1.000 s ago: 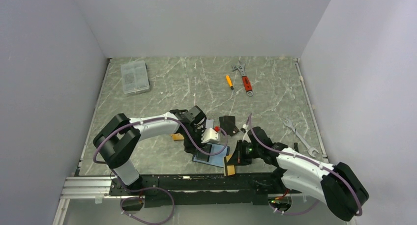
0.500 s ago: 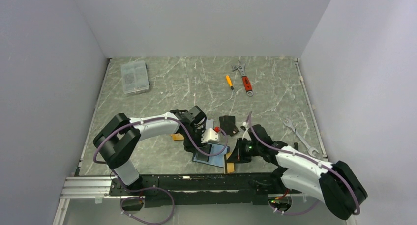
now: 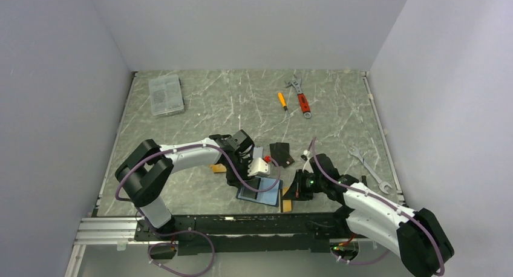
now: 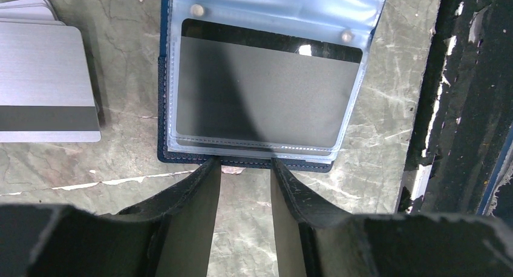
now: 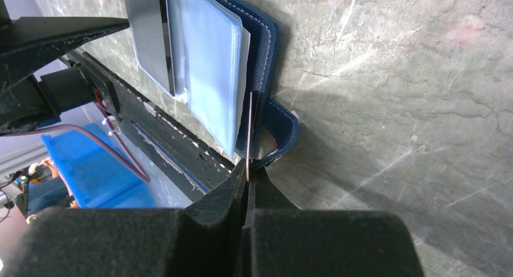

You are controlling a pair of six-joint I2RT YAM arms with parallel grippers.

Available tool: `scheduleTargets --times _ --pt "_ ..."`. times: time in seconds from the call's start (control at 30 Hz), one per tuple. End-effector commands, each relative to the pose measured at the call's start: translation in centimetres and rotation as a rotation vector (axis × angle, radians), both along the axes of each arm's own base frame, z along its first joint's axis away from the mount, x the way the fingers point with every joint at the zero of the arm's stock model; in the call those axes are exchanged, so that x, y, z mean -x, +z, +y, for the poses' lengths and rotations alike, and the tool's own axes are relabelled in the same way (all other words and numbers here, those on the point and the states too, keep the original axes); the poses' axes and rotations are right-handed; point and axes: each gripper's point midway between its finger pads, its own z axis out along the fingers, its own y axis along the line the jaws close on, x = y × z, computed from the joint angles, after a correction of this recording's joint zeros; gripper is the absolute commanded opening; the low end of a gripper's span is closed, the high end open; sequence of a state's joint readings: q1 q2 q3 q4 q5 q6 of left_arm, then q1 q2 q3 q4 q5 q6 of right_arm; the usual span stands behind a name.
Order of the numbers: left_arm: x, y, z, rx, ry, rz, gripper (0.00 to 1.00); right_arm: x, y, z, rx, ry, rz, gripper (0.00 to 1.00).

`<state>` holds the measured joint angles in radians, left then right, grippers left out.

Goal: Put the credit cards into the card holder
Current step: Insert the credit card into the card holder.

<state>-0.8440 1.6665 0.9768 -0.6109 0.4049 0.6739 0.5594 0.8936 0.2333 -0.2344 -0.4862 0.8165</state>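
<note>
The navy card holder [image 3: 260,193] lies open near the table's front edge. In the left wrist view the card holder [image 4: 266,77] shows clear sleeves over a dark card. My left gripper [image 4: 243,163] is open, its fingertips at the holder's near edge. My right gripper [image 5: 249,168] is shut on an orange-tan card [image 5: 248,132], seen edge-on beside the holder's snap tab [image 5: 284,135]. In the top view that card [image 3: 285,202] stands on edge just right of the holder. A white-grey striped card [image 4: 45,83] lies behind the holder. Black cards [image 3: 281,152] lie behind it.
A clear plastic box [image 3: 166,94] sits at the back left. A red-handled wrench [image 3: 300,97] and an orange screwdriver [image 3: 282,100] lie at the back. A silver wrench [image 3: 369,168] lies to the right. The black front rail [image 3: 242,219] runs just below the holder.
My right gripper has shifted slightly right with the orange-tan card still in it. The left arm and the card holder have not moved.
</note>
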Motion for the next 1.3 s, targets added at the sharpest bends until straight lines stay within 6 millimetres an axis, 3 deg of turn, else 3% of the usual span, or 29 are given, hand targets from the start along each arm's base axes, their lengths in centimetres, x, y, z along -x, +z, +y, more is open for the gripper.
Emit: scheduleTargets --times 0.0,0.37,0.7,1.27 --pt "0.1 0.2 -0.6 0.005 -0.028 0.007 0.41 -0.2 0.7 0.5 -0.028 0.031 -0.023 0.00" --pt "0.2 0.2 -0.5 0.000 -0.029 0.011 0.38 0.0 1.9 0.5 -0.064 0.035 -0.061 0.00" --pt "0.1 0.4 -0.6 0.004 -0.028 0.011 0.37 0.1 1.0 0.7 -0.056 0.045 -0.034 0.00" --pt "0.2 0.3 -0.5 -0.006 -0.031 0.019 0.34 -0.1 1.3 1.2 -0.085 0.062 -0.044 0.00"
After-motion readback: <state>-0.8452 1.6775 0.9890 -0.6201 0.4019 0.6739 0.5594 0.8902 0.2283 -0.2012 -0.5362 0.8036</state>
